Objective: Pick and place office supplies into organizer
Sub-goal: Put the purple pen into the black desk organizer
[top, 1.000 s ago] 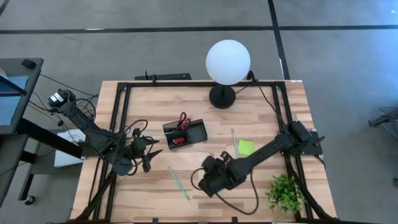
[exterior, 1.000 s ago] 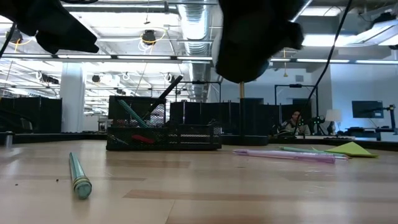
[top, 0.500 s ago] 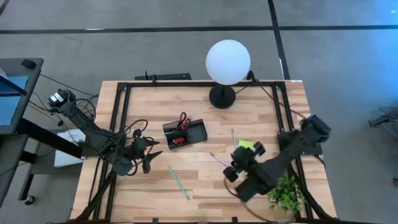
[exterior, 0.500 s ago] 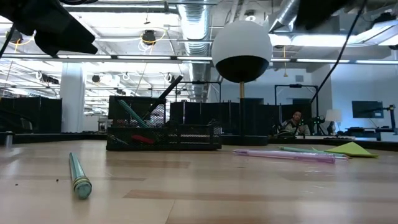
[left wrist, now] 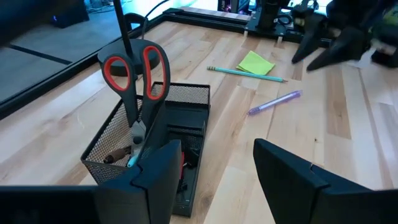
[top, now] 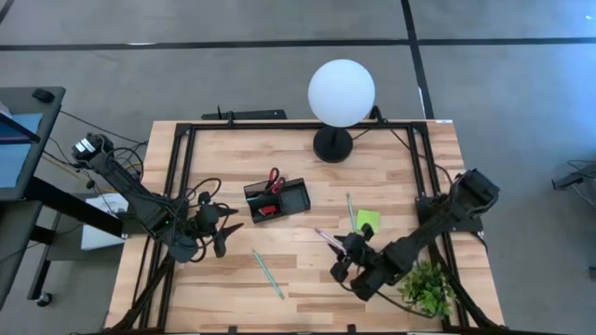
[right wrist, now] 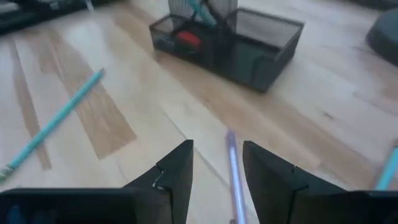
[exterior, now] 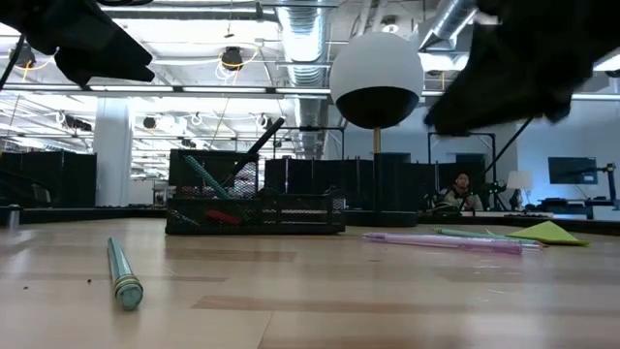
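I work over a pale wooden table framed by black rails, on a grey floor crossed by dark lines; level across the boards I see a wide hall with ceiling ducts, strip lights, dark desks and a seated person far behind. A white globe lamp stands at the table's far edge, a black bar-shaped device lies just past that edge, and a green plant sits at the near right corner. The organizer, a black mesh tray, stands near the middle with the red-handled scissors upright in it and a small red item in its low compartment. Loose on the boards lie a teal pen toward the front, a pink pen, a green pen and the lime sticky pad just beside that pen. My right gripper hovers over the near end of the pink pen, fingers spread apart with the pen showing between them, holding nothing. My left gripper waits left of the organizer, fingers parted and empty. Half a second ago my right gripper was farther right, by the sticky pad; it has since swung left and come down toward the pink pen, while the left arm and every loose item have stayed put.
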Robot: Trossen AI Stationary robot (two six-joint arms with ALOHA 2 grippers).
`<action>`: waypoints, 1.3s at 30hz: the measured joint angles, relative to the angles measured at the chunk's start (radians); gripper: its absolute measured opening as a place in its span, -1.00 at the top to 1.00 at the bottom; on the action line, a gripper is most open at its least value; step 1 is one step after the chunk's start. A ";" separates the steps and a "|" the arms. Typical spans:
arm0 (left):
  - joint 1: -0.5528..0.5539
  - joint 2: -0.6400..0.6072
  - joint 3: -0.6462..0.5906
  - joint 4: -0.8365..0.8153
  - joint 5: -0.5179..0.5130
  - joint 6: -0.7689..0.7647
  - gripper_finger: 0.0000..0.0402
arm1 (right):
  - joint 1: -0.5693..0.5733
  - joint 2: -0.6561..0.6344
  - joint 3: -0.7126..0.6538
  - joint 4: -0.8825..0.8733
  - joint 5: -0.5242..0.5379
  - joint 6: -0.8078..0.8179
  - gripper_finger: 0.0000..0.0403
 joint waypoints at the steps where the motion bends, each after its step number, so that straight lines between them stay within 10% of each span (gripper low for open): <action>1: 0.000 0.000 0.000 0.000 -0.001 0.000 0.01 | -0.008 0.015 -0.006 0.030 -0.005 -0.005 0.34; 12: 0.000 0.000 0.000 -0.001 -0.003 0.000 0.01 | 0.013 0.055 -0.144 0.128 -0.005 0.231 0.37; 28: 0.000 0.000 0.000 -0.001 -0.002 0.000 0.01 | 0.046 0.159 -0.254 0.579 0.018 0.085 0.44; 39: 0.000 0.000 0.000 -0.001 -0.007 0.000 0.01 | 0.045 0.211 -0.255 0.575 0.082 0.019 0.44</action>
